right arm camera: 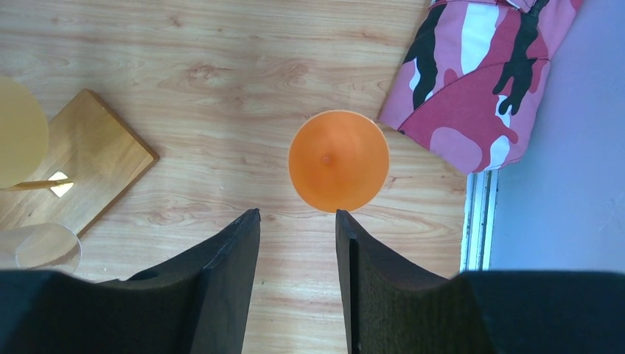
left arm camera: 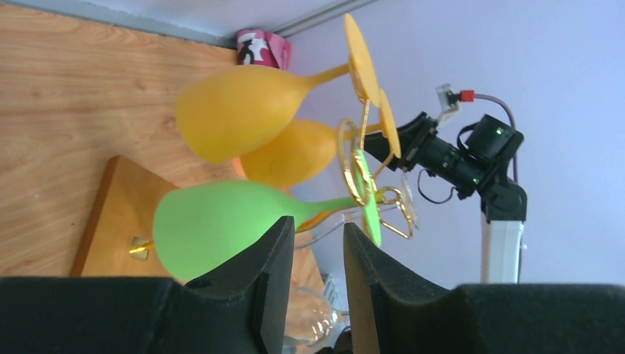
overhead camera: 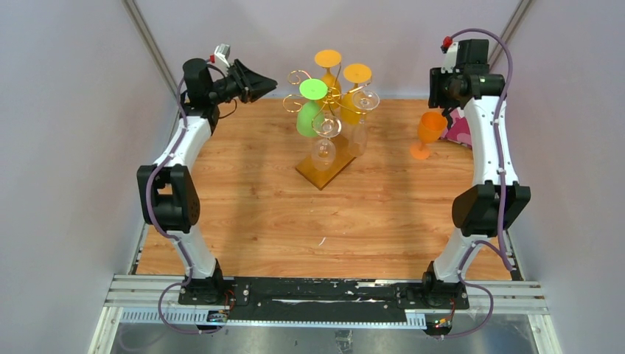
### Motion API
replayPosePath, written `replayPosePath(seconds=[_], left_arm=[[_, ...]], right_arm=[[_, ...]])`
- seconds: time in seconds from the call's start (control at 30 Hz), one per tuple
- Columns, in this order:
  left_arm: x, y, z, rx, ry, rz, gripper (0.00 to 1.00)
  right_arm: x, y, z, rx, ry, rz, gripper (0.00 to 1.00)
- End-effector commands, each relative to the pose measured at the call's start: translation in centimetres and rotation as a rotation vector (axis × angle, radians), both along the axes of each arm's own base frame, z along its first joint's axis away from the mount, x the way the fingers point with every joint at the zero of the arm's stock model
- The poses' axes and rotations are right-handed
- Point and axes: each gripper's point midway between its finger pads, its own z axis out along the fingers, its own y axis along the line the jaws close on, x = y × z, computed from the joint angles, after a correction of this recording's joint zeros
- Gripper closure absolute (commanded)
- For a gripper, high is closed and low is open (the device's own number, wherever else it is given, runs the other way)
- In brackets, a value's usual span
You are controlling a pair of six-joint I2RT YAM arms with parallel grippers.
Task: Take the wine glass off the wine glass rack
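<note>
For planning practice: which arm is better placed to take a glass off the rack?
Left: the left end effector faces the green glass on the rack, open; the right end effector hangs over an orange glass.

The left gripper (left arm camera: pixel 315 230) is held sideways near the table's (overhead camera: pixel 258 221) far left corner, jaws parted; the right gripper (right arm camera: pixel 297 215) is pointed downward, jaws parted, seemingly empty.

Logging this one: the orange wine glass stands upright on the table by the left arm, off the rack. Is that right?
Not quite. The orange wine glass stands by the right arm, just below the right gripper, as the top external view shows. It is upright on the table, off the wine glass rack.
</note>
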Motion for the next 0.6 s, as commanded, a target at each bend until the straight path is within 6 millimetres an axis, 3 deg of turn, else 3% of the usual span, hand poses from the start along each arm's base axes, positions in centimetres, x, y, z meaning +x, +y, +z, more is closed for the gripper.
replayPosePath(seconds=[0.0, 0.3, 0.57], left_arm=[[-3.5, -0.8, 4.8, -0.021, -0.129, -0.069, 0.63], [-5.2, -4.3, 5.4, -0.029, -0.139, -0.142, 0.62], [-4.4, -4.6, 3.4, -0.025, -0.098, -0.136, 0.62]], right_arm=[[0.0, -0.1, 0.1, 0.017, -0.012, -0.014, 0.53], [-0.2, -0.2, 0.7, 0.01, -0.037, -0.019, 0.54], [-0.7, -0.2, 1.7, 0.007, -0.075, -0.019, 0.54]])
